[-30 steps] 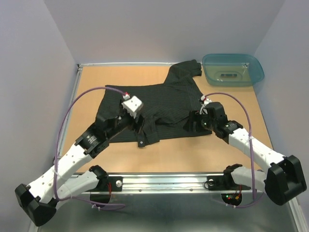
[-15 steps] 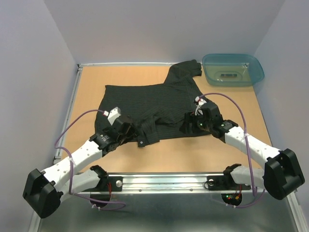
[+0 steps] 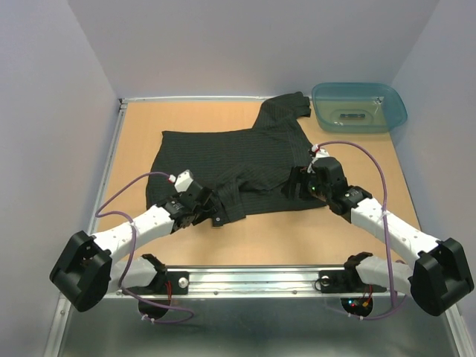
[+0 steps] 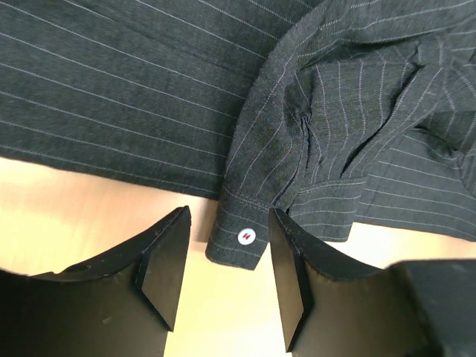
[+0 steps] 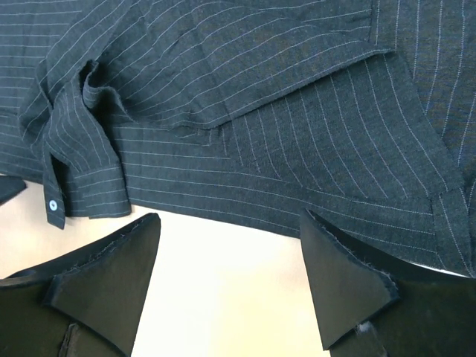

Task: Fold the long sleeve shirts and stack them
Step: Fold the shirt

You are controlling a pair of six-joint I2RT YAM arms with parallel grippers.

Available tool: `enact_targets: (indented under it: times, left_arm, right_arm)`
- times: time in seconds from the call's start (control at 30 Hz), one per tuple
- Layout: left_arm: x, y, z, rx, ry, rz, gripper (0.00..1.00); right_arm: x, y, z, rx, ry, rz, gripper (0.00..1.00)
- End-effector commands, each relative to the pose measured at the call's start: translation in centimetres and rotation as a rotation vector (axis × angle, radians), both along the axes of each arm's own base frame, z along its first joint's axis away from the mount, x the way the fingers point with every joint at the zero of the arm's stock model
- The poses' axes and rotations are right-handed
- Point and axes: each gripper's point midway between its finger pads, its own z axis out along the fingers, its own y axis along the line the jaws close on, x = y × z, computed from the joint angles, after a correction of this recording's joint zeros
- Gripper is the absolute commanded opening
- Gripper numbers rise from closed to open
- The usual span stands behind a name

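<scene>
Plenty you can't make out from here

From overhead the left hand [image 3: 210, 214] is black against the black shirt [image 3: 245, 152], so its fingertips blend into the cloth. The right hand [image 3: 296, 187] covers a bit of the near hem too. Both wrist cams crop the shirt at the top and sides, so each shows only a slice of it. There's something pale in the teal tub [image 3: 324, 104], way too small to tell what. The buttons are basically specks from above.
</scene>
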Motion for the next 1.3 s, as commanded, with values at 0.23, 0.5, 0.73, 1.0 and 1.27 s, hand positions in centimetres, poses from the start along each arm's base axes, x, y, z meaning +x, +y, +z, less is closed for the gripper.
enact_targets:
  times: [0.23, 0.5, 0.73, 1.0, 1.27]
  left_arm:
    - [-0.3, -1.4, -2.6, 0.041, 0.076, -0.125, 0.65]
    - [-1.0, -2.4, -3.5, 0.052, 0.139, -0.228, 0.65]
    - [-1.9, -2.7, -3.7, 0.049, 0.188, -0.273, 0.54]
    - [-0.8, -1.8, -1.4, 0.109, 0.128, -0.271, 0.09]
    - [2.8, 3.3, 2.3, 0.522, 0.077, -0.291, 0.0]
  right_arm:
    - [1.1, -0.7, 0.9, -0.004, -0.065, -0.067, 0.81]
    - [1.2, -1.2, 0.6, -0.022, -0.073, -0.087, 0.81]
    - [1.3, -1.4, 0.4, -0.034, -0.076, -0.095, 0.81]
    - [1.6, -1.8, 0.0, -0.043, -0.074, -0.121, 0.81]
    - [1.9, -3.2, -1.1, -0.071, -0.061, -0.216, 0.8]
